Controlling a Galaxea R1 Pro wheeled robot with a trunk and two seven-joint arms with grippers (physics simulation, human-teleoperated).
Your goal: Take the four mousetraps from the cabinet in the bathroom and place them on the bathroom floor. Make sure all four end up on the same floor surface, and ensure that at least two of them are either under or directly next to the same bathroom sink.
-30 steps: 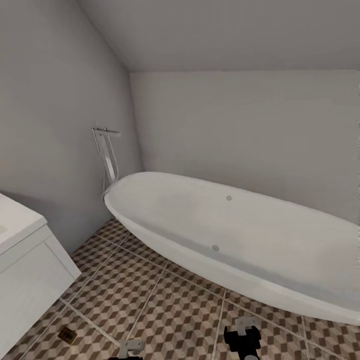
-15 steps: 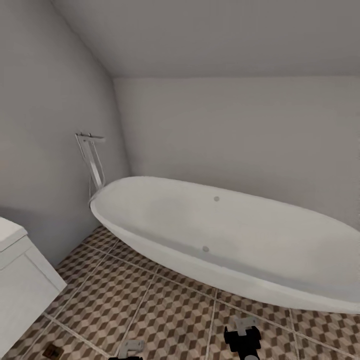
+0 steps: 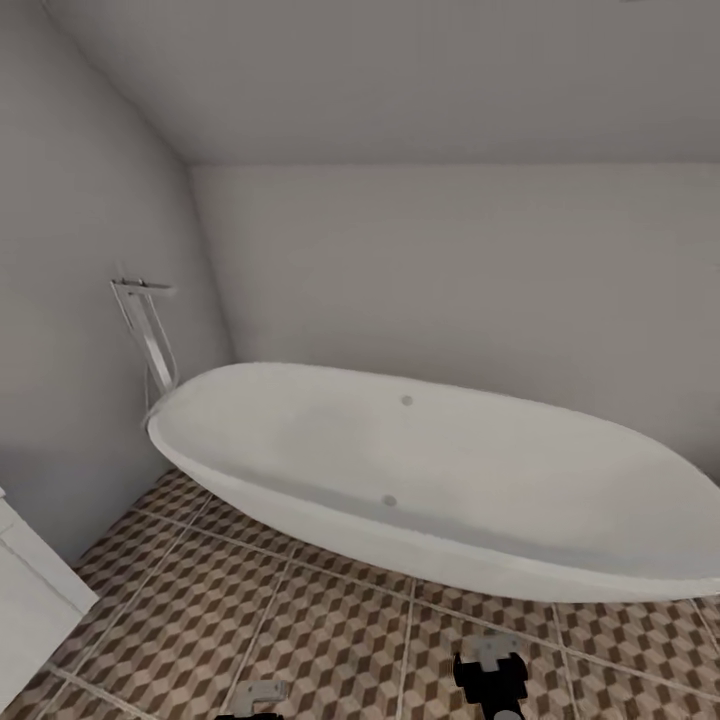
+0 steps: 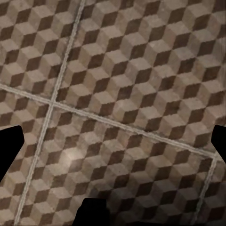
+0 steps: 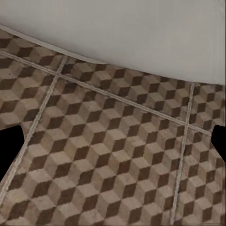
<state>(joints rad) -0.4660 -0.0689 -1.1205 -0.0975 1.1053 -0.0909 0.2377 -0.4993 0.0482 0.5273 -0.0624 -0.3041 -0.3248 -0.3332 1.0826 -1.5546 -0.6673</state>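
1. The bathroom floor (image 3: 330,620), cube-patterned tile with pale grout, runs under everything here; it is where the traps must end up, and the part in sight bears none.
2. One white oval bathtub (image 3: 430,480) stands slantwise on the tiles against the far wall, with two small round fittings on its inner wall. It is not the sink the task names.
3. One white vanity (image 3: 30,610) shows as a corner at the head view's left edge; its basin is out of frame, so I judge the sink lies off to that side.
4. One chrome floor-standing tap (image 3: 148,335) rises by the tub's head end, placed to fill it.
5. The right gripper (image 5: 113,136) and left gripper (image 4: 113,146), two in all, hang low over bare tile, probably tucked for driving. Each wrist view has fingers at opposite edges, spread wide, nothing between them.
6. Mousetraps: none visible, so zero counted; the cabinet is mostly out of sight.
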